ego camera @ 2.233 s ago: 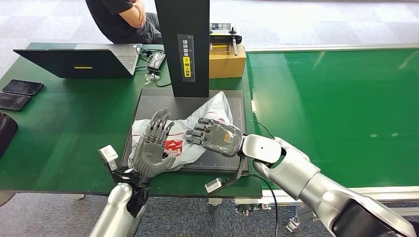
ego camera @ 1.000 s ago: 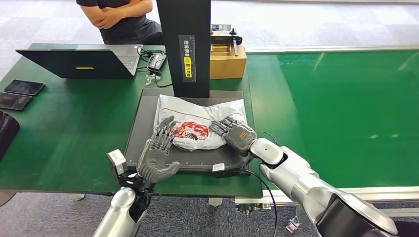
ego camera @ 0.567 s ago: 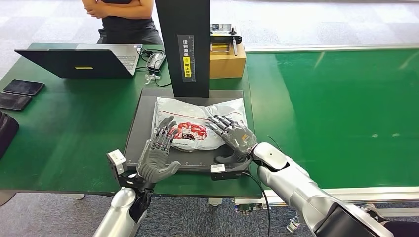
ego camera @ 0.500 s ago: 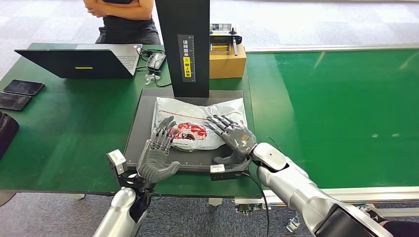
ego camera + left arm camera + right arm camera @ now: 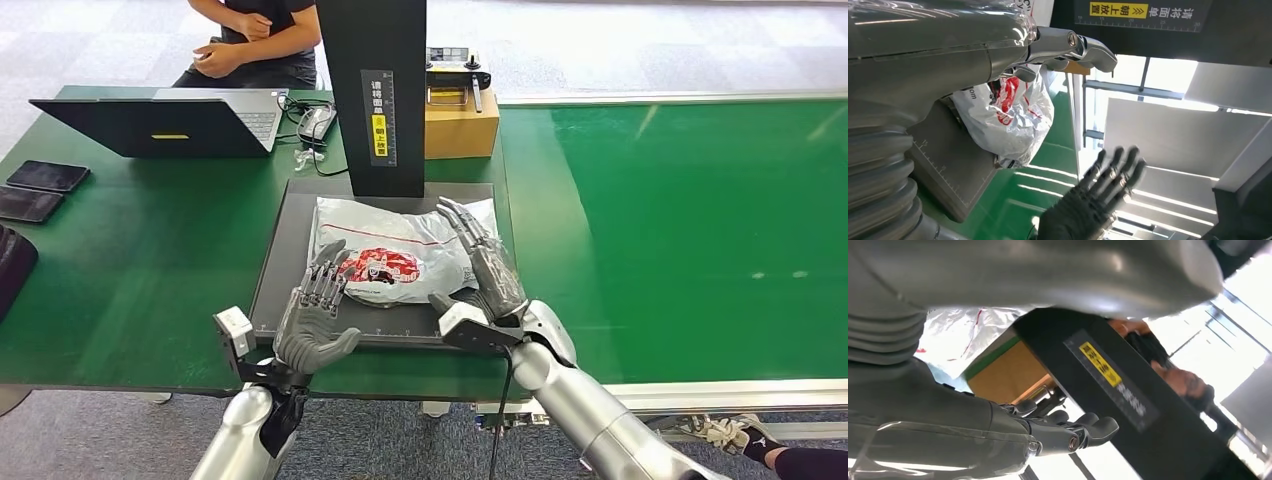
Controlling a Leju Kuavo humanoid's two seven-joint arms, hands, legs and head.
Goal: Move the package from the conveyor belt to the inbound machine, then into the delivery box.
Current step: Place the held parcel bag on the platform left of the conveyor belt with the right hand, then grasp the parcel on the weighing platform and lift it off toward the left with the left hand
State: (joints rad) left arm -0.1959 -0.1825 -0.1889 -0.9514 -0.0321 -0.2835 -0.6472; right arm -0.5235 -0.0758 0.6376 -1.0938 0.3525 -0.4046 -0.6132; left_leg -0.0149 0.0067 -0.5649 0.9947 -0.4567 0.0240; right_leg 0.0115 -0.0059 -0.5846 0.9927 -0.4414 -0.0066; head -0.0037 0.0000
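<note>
The package, a white plastic bag with red print, lies flat on the inbound machine's black platform in front of its black column. My left hand stands at the package's near left edge, fingers apart and pointing up, holding nothing. My right hand is raised edge-on at the package's right side, fingers stretched, also holding nothing. In the left wrist view the package lies beyond my left fingers, with the right hand spread past it. The right wrist view shows the package and the column.
The green conveyor belt runs to the right of the platform. A cardboard box sits behind it. A laptop and two phones lie on the green table to the left. A person sits behind the laptop.
The package went from crumpled at both hands to lying flat on the platform. My right hand then lifted off it and turned upright with fingers stretched. The left hand barely moved.
</note>
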